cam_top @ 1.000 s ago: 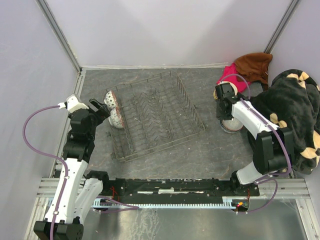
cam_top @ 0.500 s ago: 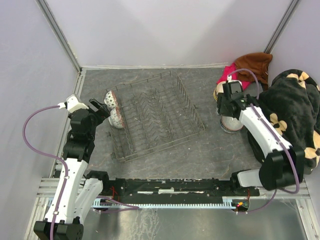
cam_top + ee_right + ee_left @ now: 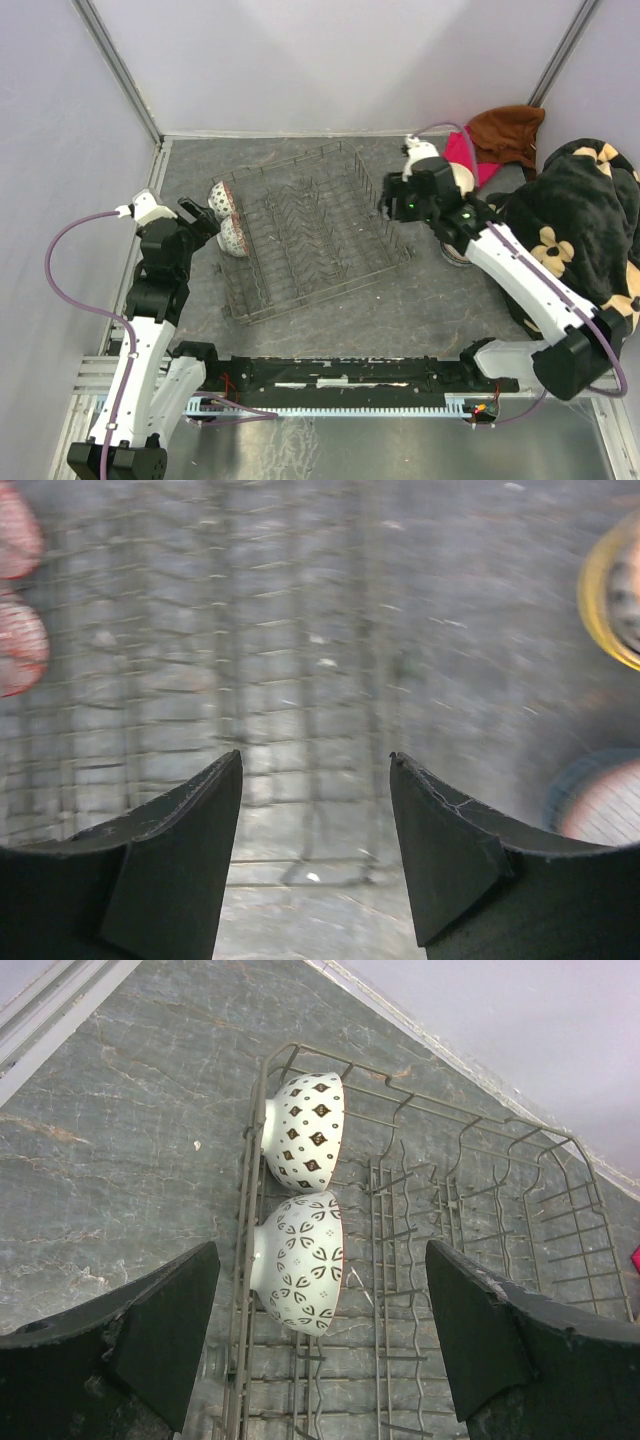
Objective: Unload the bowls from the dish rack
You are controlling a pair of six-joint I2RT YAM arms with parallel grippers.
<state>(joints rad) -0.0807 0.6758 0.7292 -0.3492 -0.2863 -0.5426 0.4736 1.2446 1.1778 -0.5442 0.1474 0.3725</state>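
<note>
At the rack point(image 3: 320, 291)'s 3 o'clock rim, the right pincer point(image 3: 393, 204), wide and empty, has returned from the surface point(image 3: 420, 300) beyond, leaving two bowls point(image 3: 233, 237) standing at the rack's 9 o'clock edge, beside the wide left pincer point(image 3: 203, 220), still to unload.

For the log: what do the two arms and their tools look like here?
Both arms have white links with black joints. A thin purple cable loops along the left arm and another along the right arm. The left tool and right tool are black with two broad wedge-shaped fingers. No markings legible.
</note>
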